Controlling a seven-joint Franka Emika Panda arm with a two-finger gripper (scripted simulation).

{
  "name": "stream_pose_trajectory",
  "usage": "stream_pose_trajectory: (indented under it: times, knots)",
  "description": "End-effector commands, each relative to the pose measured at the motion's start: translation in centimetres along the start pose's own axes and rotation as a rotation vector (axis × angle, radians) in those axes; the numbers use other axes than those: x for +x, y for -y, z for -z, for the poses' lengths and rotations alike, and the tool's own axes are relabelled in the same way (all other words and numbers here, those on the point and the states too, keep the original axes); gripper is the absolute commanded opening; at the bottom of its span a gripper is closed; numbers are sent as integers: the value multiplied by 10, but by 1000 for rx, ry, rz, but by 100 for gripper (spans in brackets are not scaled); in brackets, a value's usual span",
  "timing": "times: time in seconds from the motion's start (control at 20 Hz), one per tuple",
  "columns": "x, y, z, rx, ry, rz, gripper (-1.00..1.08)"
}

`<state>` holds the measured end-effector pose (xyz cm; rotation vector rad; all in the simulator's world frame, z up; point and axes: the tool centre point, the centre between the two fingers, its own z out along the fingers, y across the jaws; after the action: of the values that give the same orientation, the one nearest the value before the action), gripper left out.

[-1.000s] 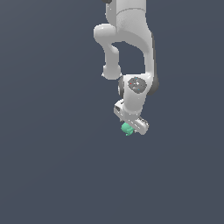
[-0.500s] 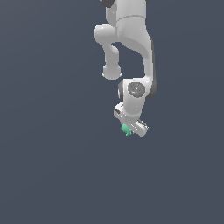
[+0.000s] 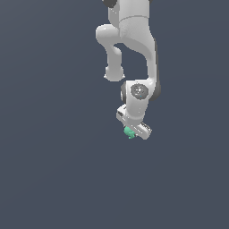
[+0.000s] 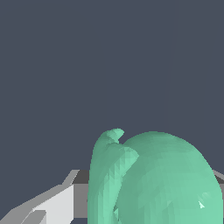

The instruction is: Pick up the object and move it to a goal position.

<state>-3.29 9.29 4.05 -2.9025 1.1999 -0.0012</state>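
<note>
Arm's upper part cut off at the top edge of the exterior view; fingertips hard to resolve there. Gripper (image 3: 132, 131) is clamped on the object (image 3: 129, 132), a small teal-green lump poking out at the gripper's lower end toward the exterior view's left. In the wrist view the object (image 4: 157, 179) fills the near field, its curled hook end up, and hides most of the grey fingers (image 4: 57, 203); its lower part is cropped. Background is uniform dark blue-grey, no edge or horizon discernible.
</note>
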Motion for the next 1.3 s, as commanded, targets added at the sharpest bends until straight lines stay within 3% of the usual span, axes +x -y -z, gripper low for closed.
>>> stream_pose_trajectory:
  times: [0.0, 0.6, 1.25]
  knots:
    - [1, -1, 2, 0, 0, 0, -100]
    - [12, -31, 48, 1, 0, 0, -100]
    - [40, -106, 162, 2, 3, -2, -100]
